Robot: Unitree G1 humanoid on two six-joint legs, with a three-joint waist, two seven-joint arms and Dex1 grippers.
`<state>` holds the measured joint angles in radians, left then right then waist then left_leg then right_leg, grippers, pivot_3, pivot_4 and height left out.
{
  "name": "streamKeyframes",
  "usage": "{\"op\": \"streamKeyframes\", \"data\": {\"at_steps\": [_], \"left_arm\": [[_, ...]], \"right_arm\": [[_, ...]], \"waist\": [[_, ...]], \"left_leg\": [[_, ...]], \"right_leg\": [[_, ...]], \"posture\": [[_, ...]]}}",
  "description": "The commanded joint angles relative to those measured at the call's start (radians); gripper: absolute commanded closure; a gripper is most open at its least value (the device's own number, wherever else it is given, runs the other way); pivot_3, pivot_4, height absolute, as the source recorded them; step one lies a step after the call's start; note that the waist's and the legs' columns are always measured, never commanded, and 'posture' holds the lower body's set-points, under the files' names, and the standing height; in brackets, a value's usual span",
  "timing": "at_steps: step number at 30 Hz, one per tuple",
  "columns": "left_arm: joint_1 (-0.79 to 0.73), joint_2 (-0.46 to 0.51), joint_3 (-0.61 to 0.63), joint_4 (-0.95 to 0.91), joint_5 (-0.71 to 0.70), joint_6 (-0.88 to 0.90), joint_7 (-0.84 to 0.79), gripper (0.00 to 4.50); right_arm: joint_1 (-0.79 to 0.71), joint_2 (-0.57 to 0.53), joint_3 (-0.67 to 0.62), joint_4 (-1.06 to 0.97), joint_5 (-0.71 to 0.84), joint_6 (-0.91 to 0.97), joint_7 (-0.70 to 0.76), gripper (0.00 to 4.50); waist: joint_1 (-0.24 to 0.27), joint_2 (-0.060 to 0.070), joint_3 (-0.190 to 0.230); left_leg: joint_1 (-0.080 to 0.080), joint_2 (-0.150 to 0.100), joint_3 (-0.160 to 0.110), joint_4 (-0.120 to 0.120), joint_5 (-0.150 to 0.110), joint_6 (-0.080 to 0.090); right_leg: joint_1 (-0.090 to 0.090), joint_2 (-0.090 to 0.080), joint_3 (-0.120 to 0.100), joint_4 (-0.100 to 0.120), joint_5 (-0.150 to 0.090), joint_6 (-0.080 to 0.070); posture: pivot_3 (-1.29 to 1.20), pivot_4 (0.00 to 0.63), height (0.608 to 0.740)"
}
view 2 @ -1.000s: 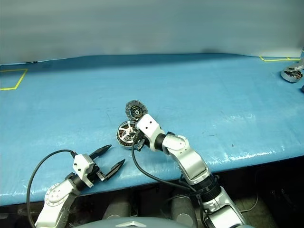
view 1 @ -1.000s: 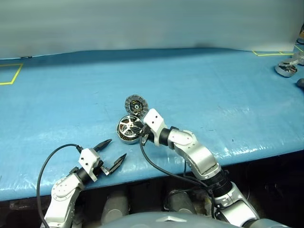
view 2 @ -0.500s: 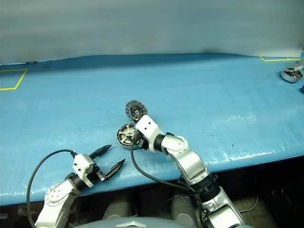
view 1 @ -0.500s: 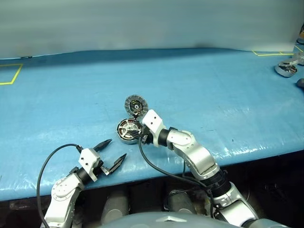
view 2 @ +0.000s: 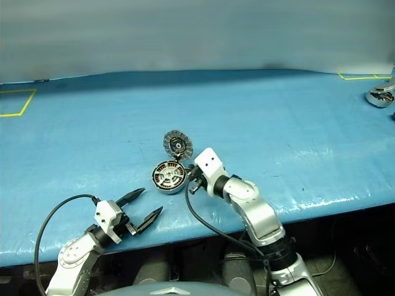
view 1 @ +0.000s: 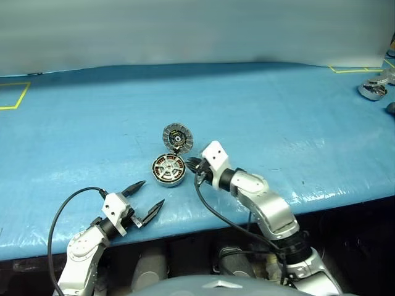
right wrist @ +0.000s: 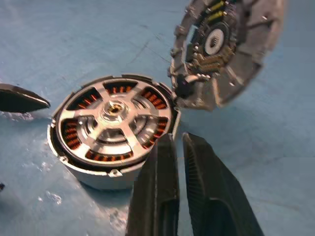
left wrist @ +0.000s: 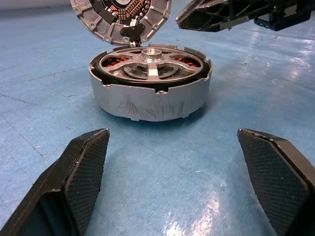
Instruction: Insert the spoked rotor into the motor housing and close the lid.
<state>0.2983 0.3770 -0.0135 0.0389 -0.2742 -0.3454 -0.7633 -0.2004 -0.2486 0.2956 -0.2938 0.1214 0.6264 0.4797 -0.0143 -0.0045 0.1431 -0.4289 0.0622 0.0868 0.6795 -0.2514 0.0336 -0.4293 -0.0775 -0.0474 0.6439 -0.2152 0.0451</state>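
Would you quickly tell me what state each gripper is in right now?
Left gripper: open, holding nothing.
Right gripper: shut, holding nothing, beside the motor housing.

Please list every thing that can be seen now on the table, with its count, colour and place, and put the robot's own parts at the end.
Table cover: one, blue, under everything.
Motor housing: one, silver with copper windings, near the front edge.
Spoked rotor: one, silver, seated inside the housing.
Lid: one, grey with dark centre, standing open behind the housing.
Yellow tape marks: far left and far right corners.
Silver parts: far right edge, too small to identify.
Left end effector: open, empty, near the front edge.
Right end effector: shut, empty, beside the housing.
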Motion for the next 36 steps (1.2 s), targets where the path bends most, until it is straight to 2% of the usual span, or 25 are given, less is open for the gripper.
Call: {"op": "streamKeyframes", "data": {"at_steps": [1,5,10,15,24,32,36], "left_arm": [[0.003,-0.008,-0.005,0.01,0.012,-0.016,0.004,0.05],[-0.013,-0.012,-0.008,0.019,0.014,-0.014,0.005,0.05],[-0.017,-0.013,-0.007,0.02,0.015,-0.013,0.002,0.05],[-0.009,-0.002,0.002,0.013,0.013,-0.007,-0.001,0.05],[0.002,-0.001,0.006,-0.005,0.015,-0.003,0.013,0.05],[0.012,-0.001,0.007,-0.011,0.015,-0.004,0.024,0.05],[0.016,-0.001,0.007,-0.013,0.016,-0.005,0.026,0.05]], "right_arm": [[0.008,-0.022,-0.049,-0.046,-0.009,0.03,-0.035,4.45],[-0.014,-0.026,-0.01,-0.051,-0.011,0.029,-0.021,4.45],[-0.051,0.033,0.023,-0.024,-0.02,0.023,-0.041,4.45],[-0.071,0.076,0.068,-0.018,0.004,-0.005,-0.001,4.45],[-0.115,0.145,0.151,0.132,-0.027,-0.063,0.014,4.45],[-0.129,0.158,0.183,0.276,-0.058,-0.05,0.027,4.45],[-0.116,0.148,0.18,0.269,-0.061,-0.06,0.028,4.45]], "waist": [[0.0,0.0,0.0],[0.0,0.0,0.0],[0.0,0.0,0.0],[0.001,0.0,0.0],[-0.007,0.0,0.0],[-0.01,0.0,-0.001],[-0.013,0.001,-0.004]], "left_leg": [[0.0,0.0,0.0,0.0,0.0,0.0],[0.0,0.0,0.0,0.0,0.0,0.0],[0.0,0.0,0.0,0.0,0.0,0.0],[0.0,0.0,0.0,0.0,0.0,0.0],[0.0,0.0,-0.001,0.0,0.0,0.0],[0.002,0.001,0.0,0.0,0.0,0.0],[0.004,0.001,0.0,0.0,0.0,0.0]], "right_leg": [[0.0,0.0,0.0,0.0,0.0,0.0],[0.0,0.0,0.0,0.0,0.0,0.0],[0.0,0.001,0.0,0.0,0.0,0.0],[0.0,0.0,0.0,0.0,0.0,0.0],[0.0,0.001,0.0,0.0,0.0,0.0],[0.001,0.001,0.0,0.001,0.0,0.0],[0.002,0.001,0.0,0.001,0.0,-0.001]], "posture": [[0.0,0.15,0.74],[0.0,0.15,0.74],[0.0,0.15,0.74],[0.0,0.15,0.74],[0.0,0.15,0.74],[0.0,0.15,0.74],[0.0,0.15,0.74]]}}
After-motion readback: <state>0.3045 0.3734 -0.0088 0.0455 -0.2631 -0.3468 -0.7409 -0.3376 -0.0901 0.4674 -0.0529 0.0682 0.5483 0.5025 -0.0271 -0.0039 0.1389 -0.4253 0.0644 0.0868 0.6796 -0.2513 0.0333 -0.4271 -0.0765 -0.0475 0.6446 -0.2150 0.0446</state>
